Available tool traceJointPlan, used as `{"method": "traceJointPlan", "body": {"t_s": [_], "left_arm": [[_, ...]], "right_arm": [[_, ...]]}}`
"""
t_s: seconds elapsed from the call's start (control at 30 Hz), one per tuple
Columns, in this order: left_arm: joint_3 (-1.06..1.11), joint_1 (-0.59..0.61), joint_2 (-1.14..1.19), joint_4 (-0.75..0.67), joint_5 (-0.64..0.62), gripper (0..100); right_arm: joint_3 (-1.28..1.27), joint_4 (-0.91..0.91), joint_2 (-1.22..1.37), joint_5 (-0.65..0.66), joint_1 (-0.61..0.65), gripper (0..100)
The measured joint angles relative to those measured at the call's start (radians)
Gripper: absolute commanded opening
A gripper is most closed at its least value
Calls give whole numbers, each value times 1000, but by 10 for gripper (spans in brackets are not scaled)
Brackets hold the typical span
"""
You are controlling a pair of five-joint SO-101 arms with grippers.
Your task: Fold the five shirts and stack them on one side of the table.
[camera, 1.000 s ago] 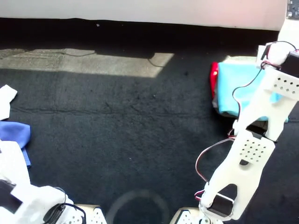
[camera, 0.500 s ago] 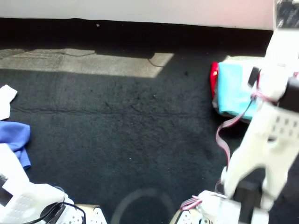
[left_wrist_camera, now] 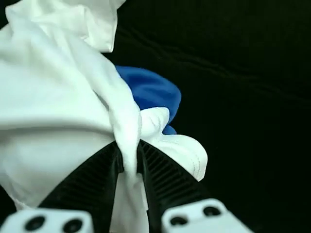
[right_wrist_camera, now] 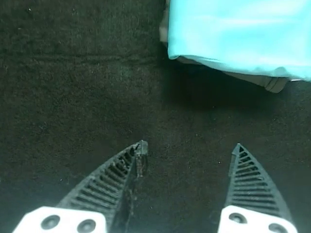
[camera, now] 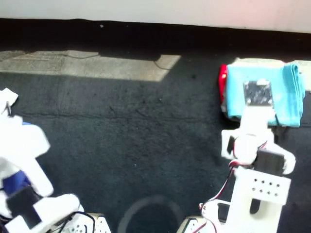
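My left gripper (left_wrist_camera: 129, 156) is shut on a fold of a white shirt (left_wrist_camera: 53, 97), which bunches up around its fingers. A blue shirt (left_wrist_camera: 151, 91) lies crumpled just beyond it on the dark table. In the high view the left arm (camera: 24, 145) stands at the left edge over the blue shirt (camera: 12, 182), with white cloth (camera: 7, 99) behind it. A folded light blue shirt (camera: 286, 92) tops a stack at the far right, and a red shirt (camera: 222, 80) shows at the stack's edge. My right gripper (right_wrist_camera: 189, 155) hangs open and empty over the table, short of the light blue shirt (right_wrist_camera: 238, 34).
The dark carpet-like table top (camera: 141, 136) spreads between the two arms. A sunlit strip (camera: 97, 65) crosses its far side below a pale wall. The right arm (camera: 255, 145) rises in front of the stack.
The right arm has swung from the stack's right side to in front of it, uncovering the light blue shirt. The left arm has risen and moved over the blue shirt.
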State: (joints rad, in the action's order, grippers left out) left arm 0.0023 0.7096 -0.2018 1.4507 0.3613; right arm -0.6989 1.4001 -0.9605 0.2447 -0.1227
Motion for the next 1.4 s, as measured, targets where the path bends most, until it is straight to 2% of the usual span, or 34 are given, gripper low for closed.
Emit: {"method": "traceJointPlan", "body": {"t_s": [0.13,0.27,0.33,0.43,0.63,0.8,0.9,1.03,1.2,1.3,1.4], "left_arm": [[-114,-259,-103,87,-31,9],[-164,-500,-124,100,-37,9],[-164,-560,-124,101,-37,9],[-164,-551,-124,117,-37,9],[-164,-423,-123,123,-37,9],[-164,-322,-120,123,-37,9],[-164,-190,-120,123,-14,9],[-164,64,-120,112,115,9],[-164,379,-118,-28,189,9],[-164,494,-118,-121,193,9],[-163,546,-118,-184,193,9]], "right_arm": [[-138,-43,-68,0,0,265],[-192,-51,-89,0,0,265],[-193,-51,-89,0,0,265],[-193,-51,-89,0,-2,265],[-193,-52,-89,0,11,265],[-193,-52,-89,0,143,265],[-193,-60,-89,0,216,265],[-193,-91,-89,0,255,265],[-193,-117,-89,0,261,265],[-193,-123,-89,0,265,265],[-193,-124,-89,0,265,265]]}}
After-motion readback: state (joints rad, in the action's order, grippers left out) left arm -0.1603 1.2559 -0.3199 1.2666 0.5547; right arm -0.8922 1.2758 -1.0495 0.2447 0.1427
